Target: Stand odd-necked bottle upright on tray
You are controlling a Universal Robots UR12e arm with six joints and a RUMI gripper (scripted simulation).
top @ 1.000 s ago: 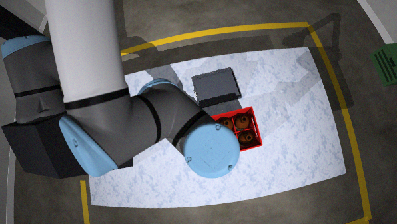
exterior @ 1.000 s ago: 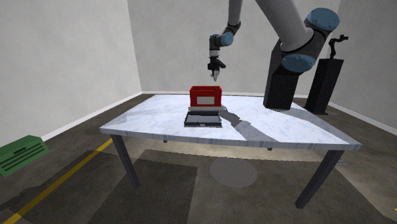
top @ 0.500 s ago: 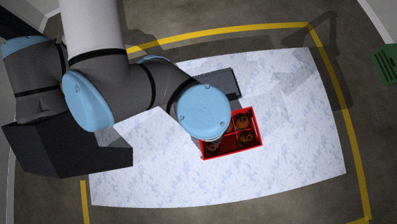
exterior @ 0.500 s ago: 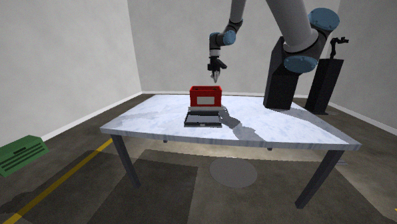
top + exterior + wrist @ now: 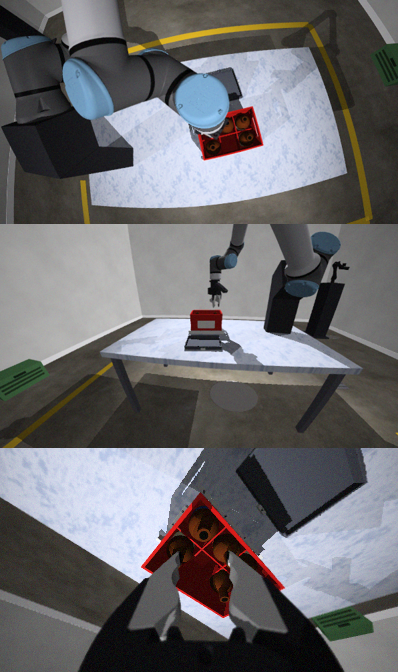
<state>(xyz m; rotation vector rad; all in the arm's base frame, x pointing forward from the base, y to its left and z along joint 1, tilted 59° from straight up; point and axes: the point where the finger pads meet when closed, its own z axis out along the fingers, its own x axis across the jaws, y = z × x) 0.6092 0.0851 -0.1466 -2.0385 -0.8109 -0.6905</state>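
Note:
The red crate [image 5: 234,152] [image 5: 193,324] [image 5: 194,579] stands on the table, with brown bottles upright in its compartments. The top view shows bottles at the right back [image 5: 243,121], right front [image 5: 247,137], left front [image 5: 212,147] and middle back [image 5: 228,126]; the front middle compartment is empty. The fifth bottle is hidden there by the arm. I cannot tell which neck differs. The dark tray [image 5: 230,81] [image 5: 204,343] [image 5: 317,488] lies beside the crate, no bottle on it. My gripper [image 5: 216,306] [image 5: 203,552] is partly open and empty, above the crate.
The white-blue table [image 5: 150,187] [image 5: 133,341] carries the crate and tray. The black robot base [image 5: 73,150] [image 5: 284,314] stands at the table's side. A green box [image 5: 385,65] [image 5: 23,379] [image 5: 345,624] is off the table. The crate's walls and dividers surround the bottles.

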